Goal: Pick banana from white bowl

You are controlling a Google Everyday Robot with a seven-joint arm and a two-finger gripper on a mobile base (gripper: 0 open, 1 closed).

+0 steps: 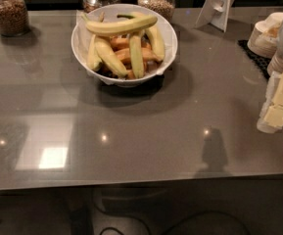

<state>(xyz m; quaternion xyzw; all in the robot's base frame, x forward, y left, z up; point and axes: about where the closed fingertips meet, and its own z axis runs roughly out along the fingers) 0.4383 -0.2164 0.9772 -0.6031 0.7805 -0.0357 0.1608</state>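
The white bowl (166,33) stands at the back of the grey counter, left of centre, lined with white paper. The banana (121,25), long, pale yellow and gently curved, lies across the top of the pile, its thin stem end at the left. Shorter yellow-green bananas (136,58) and orange pieces lie under it. My gripper (279,106) is at the right edge of the view, over the counter's right side, well to the right of the bowl and lower in the picture. It holds nothing that I can see.
Three glass jars of grains stand at the back: one far left (5,11), two behind the bowl (156,0). A white card stand (218,6) sits back right. Stacked cream bowls (266,35) on a black mat are at the far right.
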